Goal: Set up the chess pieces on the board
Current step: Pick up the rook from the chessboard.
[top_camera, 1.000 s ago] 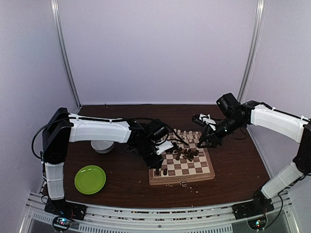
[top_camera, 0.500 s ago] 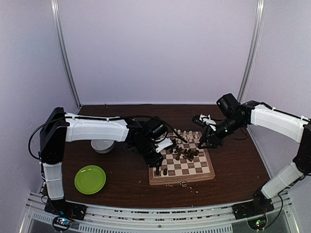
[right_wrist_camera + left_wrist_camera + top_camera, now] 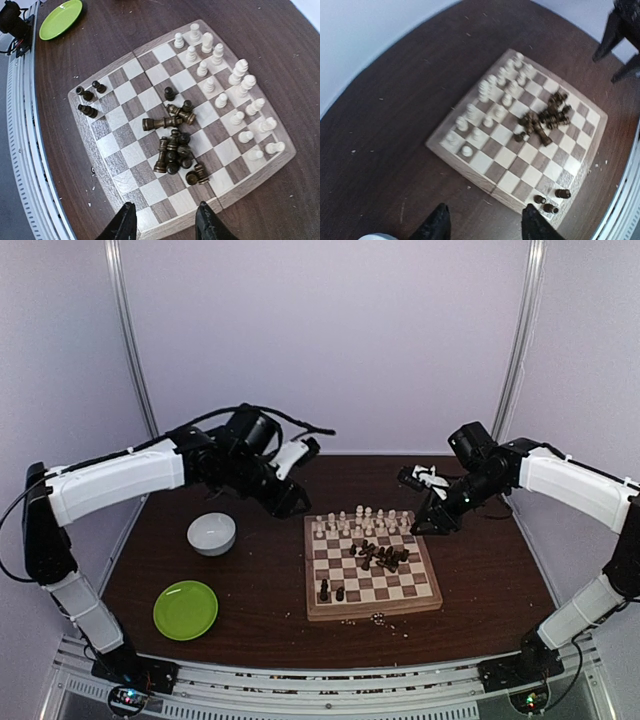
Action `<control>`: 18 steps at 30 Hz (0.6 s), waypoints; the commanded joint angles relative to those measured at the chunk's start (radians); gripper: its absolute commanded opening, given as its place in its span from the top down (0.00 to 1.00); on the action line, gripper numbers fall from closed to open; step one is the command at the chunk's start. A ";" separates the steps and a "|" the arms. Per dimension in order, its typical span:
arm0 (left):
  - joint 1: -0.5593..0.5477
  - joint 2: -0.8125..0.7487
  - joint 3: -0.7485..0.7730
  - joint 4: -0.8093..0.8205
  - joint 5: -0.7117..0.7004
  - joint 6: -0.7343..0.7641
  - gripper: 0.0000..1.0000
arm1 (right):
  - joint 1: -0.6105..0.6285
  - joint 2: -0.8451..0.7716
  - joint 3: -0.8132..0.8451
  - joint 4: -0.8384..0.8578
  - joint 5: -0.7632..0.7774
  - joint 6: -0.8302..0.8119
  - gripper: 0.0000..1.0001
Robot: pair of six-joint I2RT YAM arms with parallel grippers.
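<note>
The board [image 3: 420,592] lies mid-table. Cream chess pieces [image 3: 365,520] stand in two rows along its far edge. A heap of toppled dark pieces [image 3: 380,557] covers the middle squares, and three dark ones [image 3: 330,592] stand at the near left corner. My left gripper [image 3: 292,505] hangs high, off the board's far left corner. In its wrist view the left gripper [image 3: 485,222] is open and empty above the table beside the board [image 3: 504,157]. My right gripper [image 3: 165,222] is open and empty over the board's right edge [image 3: 120,117], near the dark heap [image 3: 175,150].
A white bowl [image 3: 212,533] sits left of the board, and a round green plate [image 3: 185,609] lies nearer the front left. Pale crumbs [image 3: 380,618] dot the table by the board's near edge. The enclosure's walls stand behind and on both sides.
My left arm has risen from the board's left edge and swung back to the far left, its jaws spreading wider. The right arm has barely moved.
</note>
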 commanded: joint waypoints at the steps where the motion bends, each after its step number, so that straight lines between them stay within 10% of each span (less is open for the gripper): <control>1: 0.112 -0.115 -0.078 0.173 0.027 -0.104 0.44 | 0.015 -0.013 0.129 -0.078 0.130 -0.003 0.59; 18: 0.296 -0.295 -0.271 0.343 -0.098 -0.059 0.36 | 0.121 0.216 0.175 -0.094 0.429 0.056 0.69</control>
